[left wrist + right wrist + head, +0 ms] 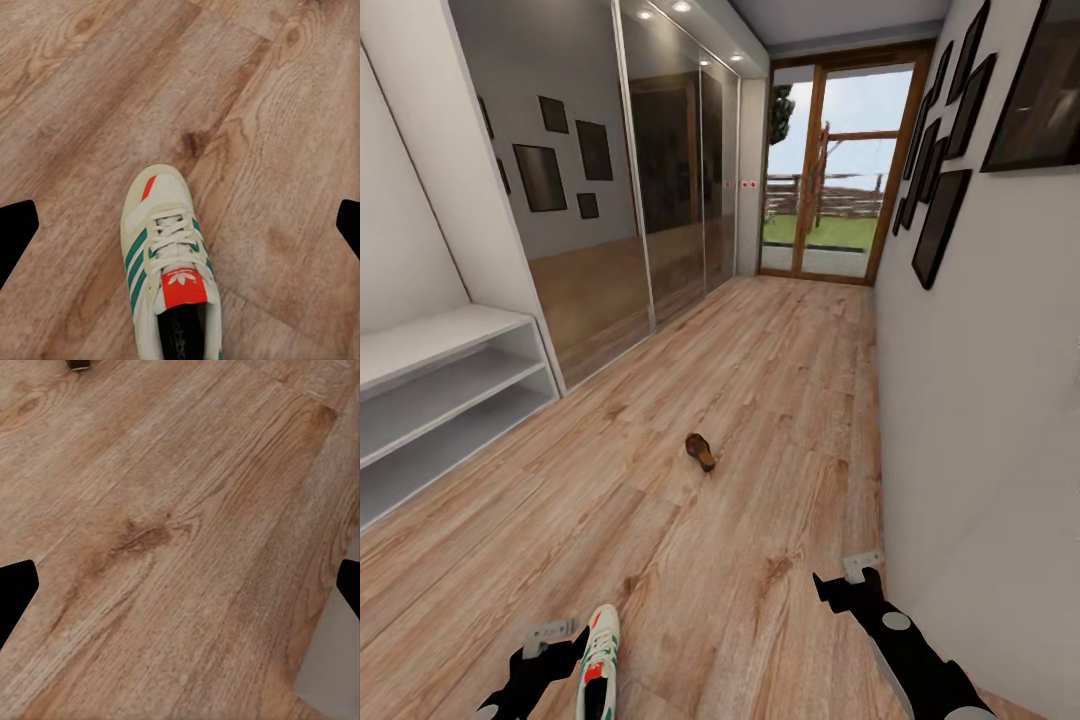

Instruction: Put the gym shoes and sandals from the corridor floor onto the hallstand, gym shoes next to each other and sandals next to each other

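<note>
The left gripper [565, 640] is hovering spread wide and empty beside the gym shoe [598, 662] lying on the wood-plank floor [760, 400] — closing off-centre is risking a tipped, slipping shoe — while the right gripper [847, 578] is hanging open over bare planks.

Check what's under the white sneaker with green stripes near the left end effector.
Light brown wood-plank floor lies under the white green-striped sneaker. Its sole covers the contact patch, so that patch of floor is hidden from view.

The gym shoe's [171, 259] heel is cut off by the frame's edge.
</note>
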{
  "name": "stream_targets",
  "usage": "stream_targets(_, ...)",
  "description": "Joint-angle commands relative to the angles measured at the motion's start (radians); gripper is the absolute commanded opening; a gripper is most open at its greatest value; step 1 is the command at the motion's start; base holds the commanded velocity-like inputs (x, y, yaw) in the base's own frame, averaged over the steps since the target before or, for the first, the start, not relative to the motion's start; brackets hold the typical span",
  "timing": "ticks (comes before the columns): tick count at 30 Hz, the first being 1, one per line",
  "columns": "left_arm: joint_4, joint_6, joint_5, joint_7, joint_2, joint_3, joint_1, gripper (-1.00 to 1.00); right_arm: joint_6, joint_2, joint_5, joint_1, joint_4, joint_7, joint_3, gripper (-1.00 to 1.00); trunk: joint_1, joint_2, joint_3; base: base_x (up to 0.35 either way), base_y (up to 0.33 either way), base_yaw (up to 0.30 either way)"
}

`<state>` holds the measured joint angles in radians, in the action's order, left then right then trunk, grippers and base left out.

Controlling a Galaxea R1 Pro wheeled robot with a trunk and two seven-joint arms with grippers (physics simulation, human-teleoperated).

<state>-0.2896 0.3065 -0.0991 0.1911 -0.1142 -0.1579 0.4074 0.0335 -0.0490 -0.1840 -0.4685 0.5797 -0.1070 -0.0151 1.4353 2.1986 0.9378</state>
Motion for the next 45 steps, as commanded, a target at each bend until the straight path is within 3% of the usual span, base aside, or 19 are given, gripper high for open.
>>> stream_targets(1,0.001,0.001,-0.01,0.01,0.0,-0.003,0.001,1.0,0.003,0.0,-0.008,0.0,0.0,-0.003,-0.002,1.0,0.0,0.0,0.001,0.0,-0.011,0.0)
stream_targets(32,0.001,0.0,-0.01,0.02,-0.001,0.002,-0.001,1.0,0.002,0.001,-0.007,-0.001,0.0,-0.002,-0.002,1.0,0.0,0.0,0.002,0.0,-0.001,0.175)
stream_targets(39,0.001,-0.002,-0.01,0.02,0.0,0.011,-0.001,1.0,0.002,0.002,-0.006,0.0,0.001,-0.002,-0.005,1.0,0.027,0.049,0.024,0.0,0.0,0.006)
stream_targets(45,0.002,-0.004,-0.01,0.013,0.0,0.055,0.0,1.0,0.0,0.008,-0.006,-0.001,0.02,-0.002,0.0,1.0,0.05,0.091,0.042,0.0,0.0,0.0)
